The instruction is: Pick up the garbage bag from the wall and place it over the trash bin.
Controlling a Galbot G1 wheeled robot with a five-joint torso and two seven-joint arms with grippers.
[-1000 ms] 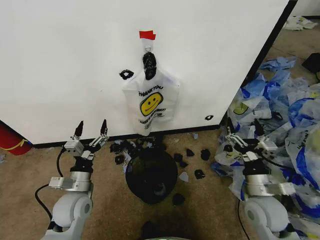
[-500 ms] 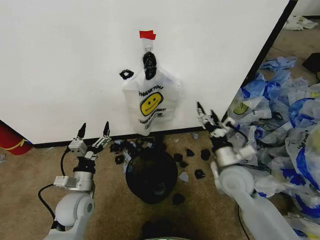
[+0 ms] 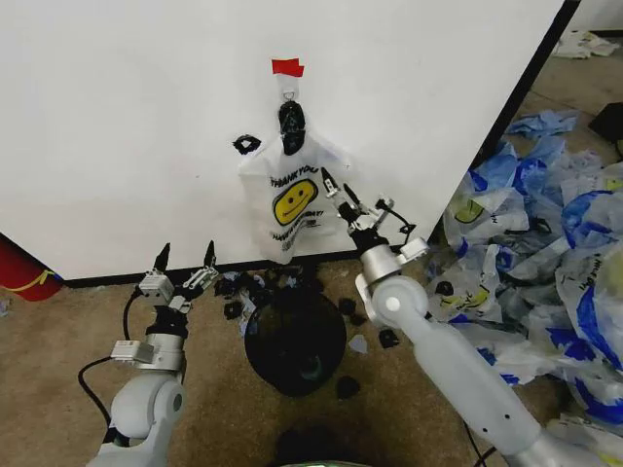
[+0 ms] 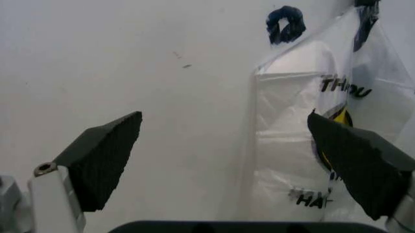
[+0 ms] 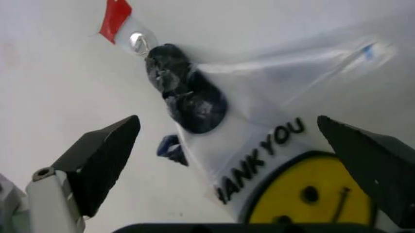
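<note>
- Garbage bag (image 3: 293, 201) in head view hangs centre frame on the wall (image 3: 136, 126), from a hook under red tape (image 3: 286, 67). Trash bin (image 3: 295, 342) sits on the carpet directly below it. Right gripper (image 3: 340, 193), jaws open, is just at the bag's right edge. Left gripper (image 3: 185, 260), jaws open, waits lower left, near the wall's base.
- Left wrist view: open fingers (image 4: 105, 158) frame bare wall (image 4: 129, 63); bag (image 4: 304, 141) at right of frame.
- Right wrist view: open fingers (image 5: 100, 160) flank the bag (image 5: 285, 165); its dark knotted handles (image 5: 184, 94) hang below the tape (image 5: 115, 15), upper left.
</note>
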